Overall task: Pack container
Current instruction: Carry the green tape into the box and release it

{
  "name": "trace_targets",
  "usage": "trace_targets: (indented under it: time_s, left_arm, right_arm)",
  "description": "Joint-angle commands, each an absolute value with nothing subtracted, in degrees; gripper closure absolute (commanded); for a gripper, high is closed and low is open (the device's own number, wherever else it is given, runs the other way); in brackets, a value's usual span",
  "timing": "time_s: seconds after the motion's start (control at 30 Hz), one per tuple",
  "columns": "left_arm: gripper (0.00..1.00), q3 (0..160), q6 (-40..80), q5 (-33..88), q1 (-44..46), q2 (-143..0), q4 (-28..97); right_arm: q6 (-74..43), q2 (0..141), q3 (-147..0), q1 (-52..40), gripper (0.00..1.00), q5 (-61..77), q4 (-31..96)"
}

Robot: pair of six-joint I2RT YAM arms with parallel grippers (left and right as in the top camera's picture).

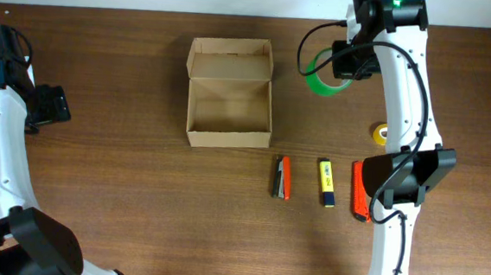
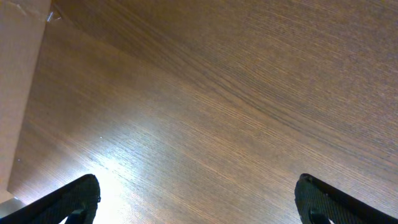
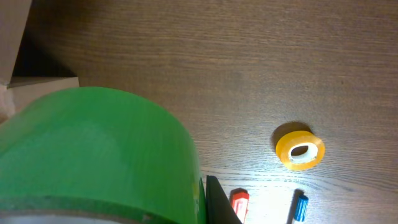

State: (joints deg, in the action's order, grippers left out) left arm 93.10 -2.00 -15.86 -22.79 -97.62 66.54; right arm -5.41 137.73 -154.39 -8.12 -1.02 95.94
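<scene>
Closest to the right wrist camera, the green tape roll [image 3: 93, 155] filled the lower left of the view, with one black finger [image 3: 219, 202] pressed to its rim. The right gripper [image 1: 337, 73] was clamped shut on that roll.

The container [image 1: 228, 138] sat on the table [image 1: 121, 181] left of centre, toward the far side. Its flap lid [image 1: 230, 60] was folded back away from the arms, and only its bare cardboard floor showed inside. The held roll hung just right of the box's far right corner, apart from it, with nothing standing between them.

Nearer the arms, an orange-and-black pen [image 1: 282, 177] lay just in front of the box's near right corner. A yellow-and-blue pen [image 1: 326, 182] lay to its right, and an orange marker [image 1: 359, 202] further right was partly hidden by the right arm. A small yellow tape roll [image 1: 380, 133] lay beside that arm.

Wood lay open left of and in front of the box. The left gripper [image 2: 196, 205] was well apart at the table's left side, its jaws spread wide over bare wood and holding nothing.
</scene>
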Motion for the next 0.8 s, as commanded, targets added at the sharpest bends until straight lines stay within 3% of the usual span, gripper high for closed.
trace_targets:
  time_s: [0.0, 0.3, 0.77]
  left_arm:
    - [0.0, 92.71, -2.87, -15.42, -22.65, -96.75, 66.39]
    - [0.0, 92.71, -2.87, -15.42, -22.65, -96.75, 66.39]
    - [0.0, 92.71, -2.87, -15.42, -22.65, -96.75, 66.39]
  right_arm:
    - [-6.2, 134.3, -155.44, -9.43, 0.97, -1.76, 94.96]
    - [-3.2, 124.03, -149.36, -15.18, 0.96, -0.86, 86.11]
    - [3.16, 111.9, -119.61, -30.24, 0.96, 1.26, 73.06]
